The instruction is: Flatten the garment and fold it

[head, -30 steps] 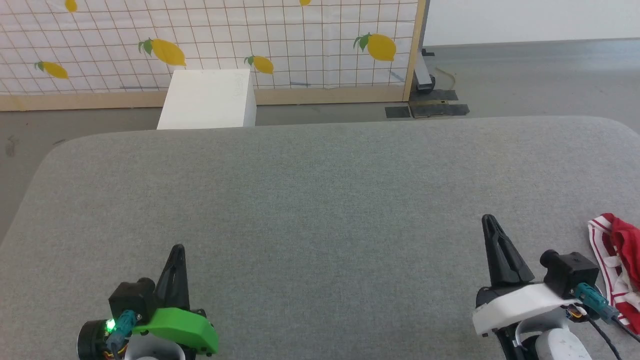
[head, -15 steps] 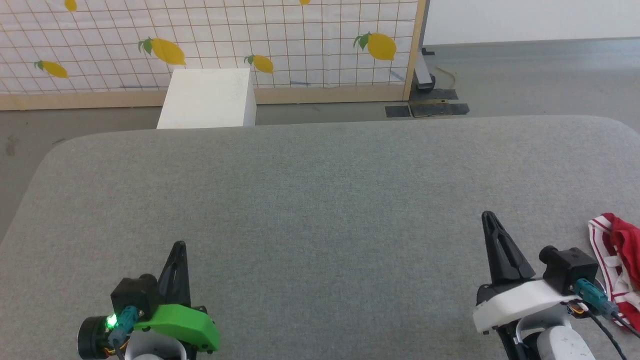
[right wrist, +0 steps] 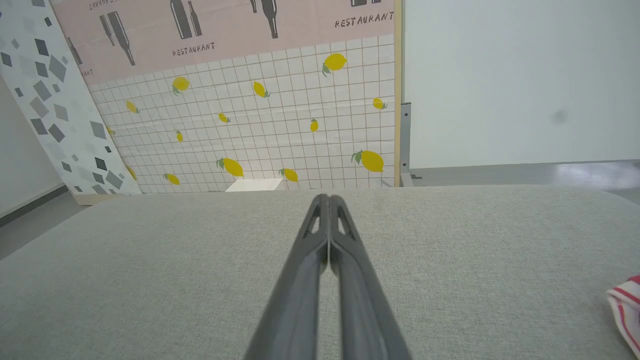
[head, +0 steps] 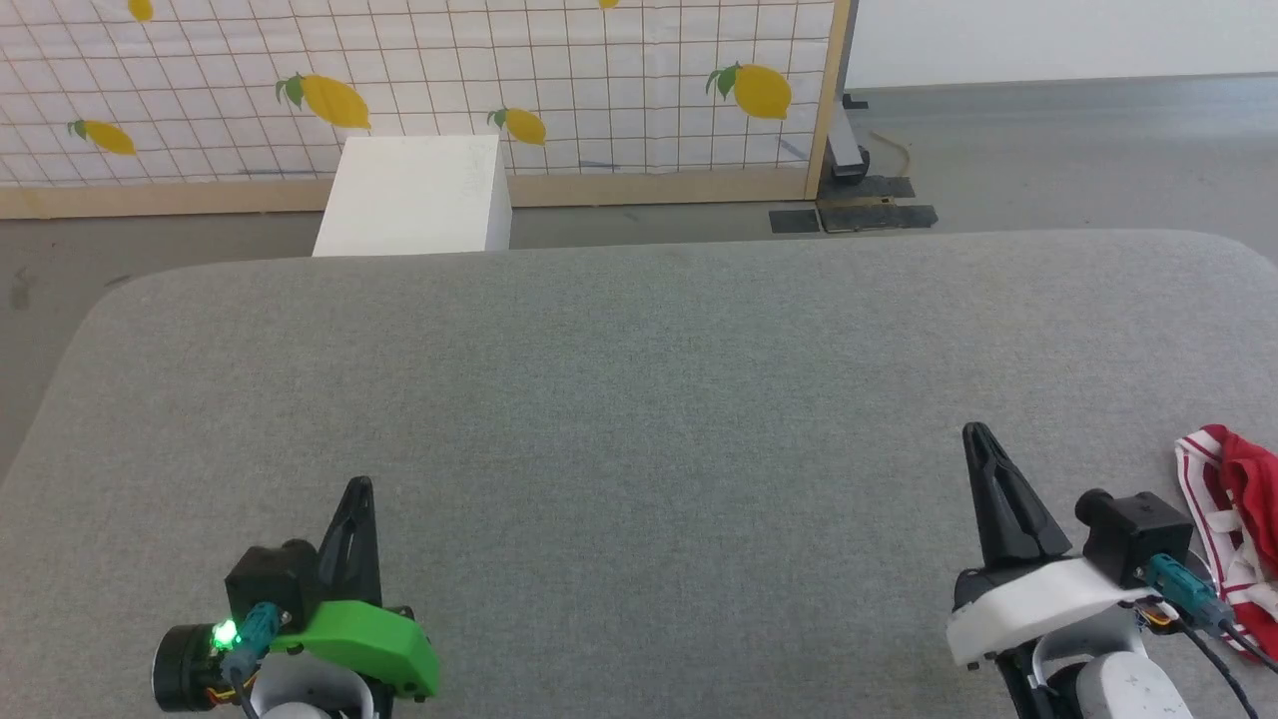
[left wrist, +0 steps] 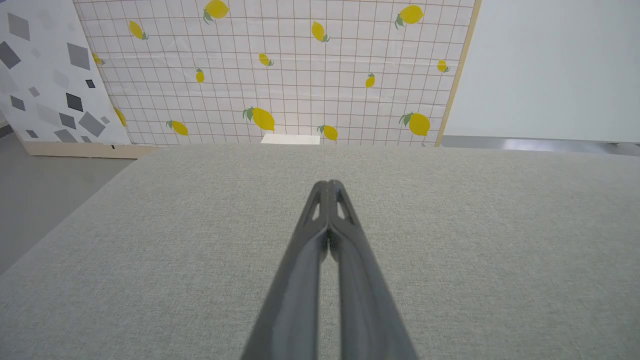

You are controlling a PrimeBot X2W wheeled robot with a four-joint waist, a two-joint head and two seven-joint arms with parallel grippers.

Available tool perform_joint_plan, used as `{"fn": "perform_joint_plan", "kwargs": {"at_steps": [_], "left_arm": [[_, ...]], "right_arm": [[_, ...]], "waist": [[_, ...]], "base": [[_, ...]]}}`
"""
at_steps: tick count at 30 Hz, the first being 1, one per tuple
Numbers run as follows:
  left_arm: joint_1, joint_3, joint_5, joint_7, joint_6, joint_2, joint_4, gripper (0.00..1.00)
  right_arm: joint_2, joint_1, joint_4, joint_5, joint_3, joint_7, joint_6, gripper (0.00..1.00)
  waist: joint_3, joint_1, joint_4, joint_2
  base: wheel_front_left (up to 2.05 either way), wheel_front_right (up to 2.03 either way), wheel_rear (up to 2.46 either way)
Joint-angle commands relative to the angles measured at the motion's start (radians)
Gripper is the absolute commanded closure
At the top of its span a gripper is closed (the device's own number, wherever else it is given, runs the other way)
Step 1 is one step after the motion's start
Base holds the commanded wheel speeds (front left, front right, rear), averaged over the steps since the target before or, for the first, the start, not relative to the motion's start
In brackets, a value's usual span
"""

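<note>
Garment of crumpled red fabric, white striped trim (head: 1236, 504), lies on the grey fabric tabletop (head: 639, 399) beside the clenched, empty right gripper (head: 974, 435); its wrist view catches the striped edge (right wrist: 627, 311). Left gripper (head: 357, 489) likewise clenched.

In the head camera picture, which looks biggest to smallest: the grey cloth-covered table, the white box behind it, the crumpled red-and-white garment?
1. grey cloth-covered table
2. white box
3. red-and-white garment, close behind; the picture's edge cuts it off.

Left gripper (head: 358, 486): slim black tapering fingers (head: 351, 539), bright green cover (head: 369, 649) — a black camera block (head: 270, 589), teal plug (head: 255, 629) and lit green lamp (head: 224, 632) beside it. Right gripper (head: 974, 431): the same, but a white cover (head: 1028, 604), with black cables (head: 1213, 679) trailing.
</note>
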Motion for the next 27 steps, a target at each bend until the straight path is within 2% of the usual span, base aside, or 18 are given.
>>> {"fn": "perform_joint_plan", "kwargs": {"at_steps": [1,27], "left_arm": [[0.006,0.002,0.009,0.004,-0.005,-0.008,-0.008,1.0],[0.01,0.017,0.056,0.057,-0.009,-0.025,-0.052,1.0]], "right_arm": [[0.0,0.012,-0.009,-0.012,-0.002,0.006,0.0,1.0],[0.0,0.028,-0.059,-0.06,-0.01,0.058,-0.001,1.0]], "waist": [[0.0,0.0,0.0,0.0],[0.004,0.0,0.0,0.0]], "base": [[0.0,0.0,0.0],[0.0,0.0,0.0]]}}
